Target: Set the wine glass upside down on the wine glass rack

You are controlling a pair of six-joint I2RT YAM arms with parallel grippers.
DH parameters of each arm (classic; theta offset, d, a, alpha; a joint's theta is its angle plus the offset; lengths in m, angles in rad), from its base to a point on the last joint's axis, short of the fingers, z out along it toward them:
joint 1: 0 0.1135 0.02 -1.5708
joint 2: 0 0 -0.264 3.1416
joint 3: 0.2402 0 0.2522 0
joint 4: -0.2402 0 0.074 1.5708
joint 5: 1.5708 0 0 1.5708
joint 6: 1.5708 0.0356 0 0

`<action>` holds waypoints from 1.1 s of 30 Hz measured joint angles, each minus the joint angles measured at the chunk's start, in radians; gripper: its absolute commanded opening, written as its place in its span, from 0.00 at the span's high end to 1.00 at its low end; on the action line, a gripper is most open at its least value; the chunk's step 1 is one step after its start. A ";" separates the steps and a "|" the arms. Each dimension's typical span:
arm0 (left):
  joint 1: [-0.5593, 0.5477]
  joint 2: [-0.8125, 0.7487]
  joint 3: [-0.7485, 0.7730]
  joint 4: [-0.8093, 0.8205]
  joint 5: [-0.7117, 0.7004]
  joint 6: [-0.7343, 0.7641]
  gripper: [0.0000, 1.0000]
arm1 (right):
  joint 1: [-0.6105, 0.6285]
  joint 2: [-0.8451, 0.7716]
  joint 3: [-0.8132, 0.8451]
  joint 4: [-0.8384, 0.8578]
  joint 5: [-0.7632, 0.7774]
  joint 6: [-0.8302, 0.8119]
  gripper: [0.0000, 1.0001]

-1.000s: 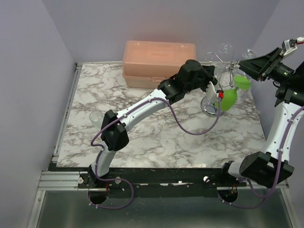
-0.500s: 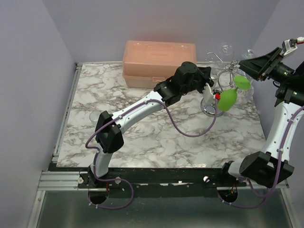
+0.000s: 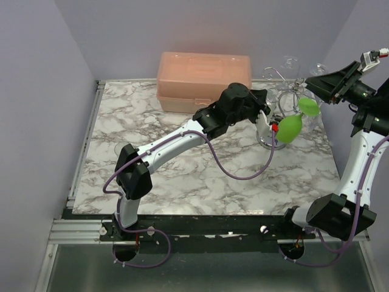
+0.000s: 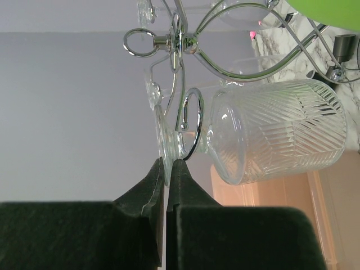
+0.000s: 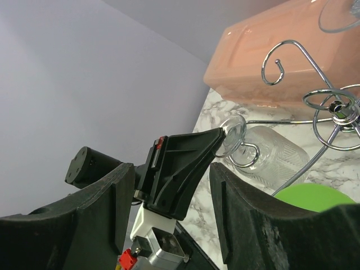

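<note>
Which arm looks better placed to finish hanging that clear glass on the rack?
Left. The left hand pinches the wine glass by its foot, stem at a curl of the rack; the right hand stands open, empty.

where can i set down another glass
Bare: front marble between the left arm and the near edge, and the back-left corner beside the peach box. Crowded: back right, with the rack, green glass and left gripper pinching the wine glass.
</note>
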 measured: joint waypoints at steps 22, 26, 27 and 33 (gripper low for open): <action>-0.040 -0.006 -0.005 -0.003 0.000 -0.002 1.00 | 0.000 -0.002 -0.019 0.011 0.005 0.003 0.38; -0.046 -0.006 -0.003 -0.003 0.000 -0.002 1.00 | 0.000 -0.002 -0.020 0.015 0.005 0.003 0.38; -0.048 -0.006 -0.003 -0.003 0.000 -0.002 1.00 | 0.000 -0.002 -0.021 0.015 0.005 0.003 0.38; -0.049 0.000 0.009 -0.007 0.001 -0.012 0.92 | 0.000 -0.002 -0.022 0.019 0.005 0.003 0.38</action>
